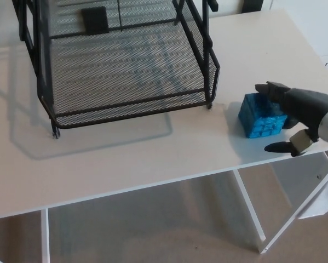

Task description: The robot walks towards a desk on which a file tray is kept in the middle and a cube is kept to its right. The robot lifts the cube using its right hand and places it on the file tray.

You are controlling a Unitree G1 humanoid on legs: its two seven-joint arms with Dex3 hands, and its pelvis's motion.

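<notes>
The right hand [299, 108] reaches in from the bench's right edge with its digits spread, clamped on nothing. Two fingers [273, 90] lie against the upper right side of the blue cube [259, 116], while the thumb hangs apart near the bench's front edge. The cube sits on the white bench [153, 159], just right of the black wire-mesh file tray [131, 104]'s front corner, clear of it.

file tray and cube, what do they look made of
File tray: likely black metal, fine mesh on a rod frame, matte; the desk shows through the grid. Cube: mottled blue with dark lines, dull surface, maybe foam or painted wood, cannot tell which.
</notes>
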